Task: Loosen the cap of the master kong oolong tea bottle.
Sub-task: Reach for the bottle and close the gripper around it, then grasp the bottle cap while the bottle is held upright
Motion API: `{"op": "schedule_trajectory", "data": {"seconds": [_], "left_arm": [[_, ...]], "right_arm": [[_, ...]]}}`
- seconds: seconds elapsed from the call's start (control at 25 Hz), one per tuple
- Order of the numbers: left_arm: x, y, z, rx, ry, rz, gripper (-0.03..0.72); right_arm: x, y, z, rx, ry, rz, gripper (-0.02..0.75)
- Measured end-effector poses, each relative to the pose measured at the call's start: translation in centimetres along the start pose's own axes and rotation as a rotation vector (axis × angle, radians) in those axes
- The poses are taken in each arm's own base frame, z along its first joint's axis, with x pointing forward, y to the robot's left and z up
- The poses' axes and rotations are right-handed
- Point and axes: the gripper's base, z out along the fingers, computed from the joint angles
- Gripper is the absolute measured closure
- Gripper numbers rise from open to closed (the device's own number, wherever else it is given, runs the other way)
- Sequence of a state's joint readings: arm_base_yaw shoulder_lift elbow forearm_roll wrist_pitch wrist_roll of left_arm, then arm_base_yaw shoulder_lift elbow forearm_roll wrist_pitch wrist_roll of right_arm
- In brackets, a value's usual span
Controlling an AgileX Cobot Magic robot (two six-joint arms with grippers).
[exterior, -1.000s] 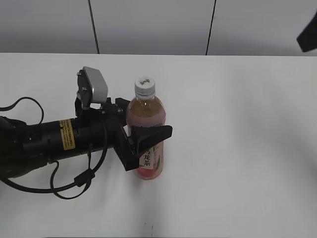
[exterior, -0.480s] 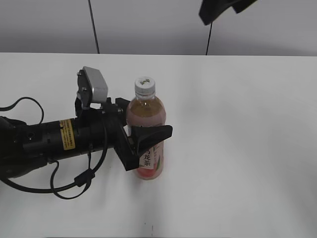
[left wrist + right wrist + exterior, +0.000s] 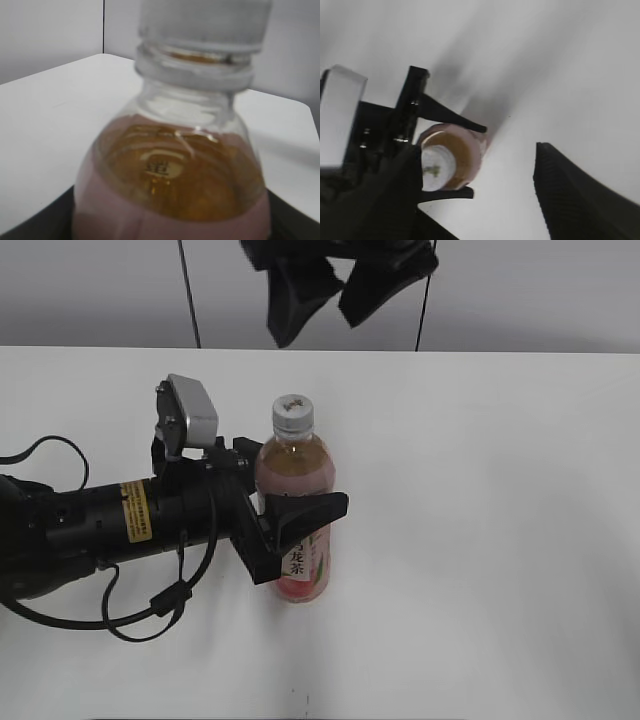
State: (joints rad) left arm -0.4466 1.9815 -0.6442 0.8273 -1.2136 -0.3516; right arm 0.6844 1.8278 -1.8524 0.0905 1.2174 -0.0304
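Left end effector first: its black fingers are clamped around the middle of the master kong oolong tea bottle, one finger crossing the front of the label, pinning it upright. The right end effector hangs high above the bottle and a little behind it, fingers spread wide with nothing between them; its own wrist view looks straight down and finds the cap below, off to the left of the open gap, so it isn't centred yet.

The bottle stands on the white bench, roughly mid-bench, cap on top and free of any contact. The bottle looks nearly full, so it should have some weight and sit steady, but the clear plastic wall is thin and smooth and will likely give if squeezed hard. The cap is small, stiff and ribbed around its rim; that ribbed rim is the place to grip, from above, square on. A loose hold below could let the whole bottle spin with the twist.
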Motion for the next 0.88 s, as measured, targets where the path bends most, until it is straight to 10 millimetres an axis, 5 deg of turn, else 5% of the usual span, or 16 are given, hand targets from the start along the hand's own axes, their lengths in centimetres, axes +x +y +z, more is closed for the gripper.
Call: {"op": "schedule_trajectory", "data": {"seconds": [0.36,0.88], "left_arm": [[0.0,0.0,0.0,-0.002,-0.001,-0.001,0.249],[0.0,0.0,0.0,-0.003,-0.001,-0.001,0.249]], "right_arm": [[0.7,5.1,0.6,-0.087,0.033,0.017,0.230],[1.8,4.5,3.3,-0.009,0.122,0.071,0.258]]}}
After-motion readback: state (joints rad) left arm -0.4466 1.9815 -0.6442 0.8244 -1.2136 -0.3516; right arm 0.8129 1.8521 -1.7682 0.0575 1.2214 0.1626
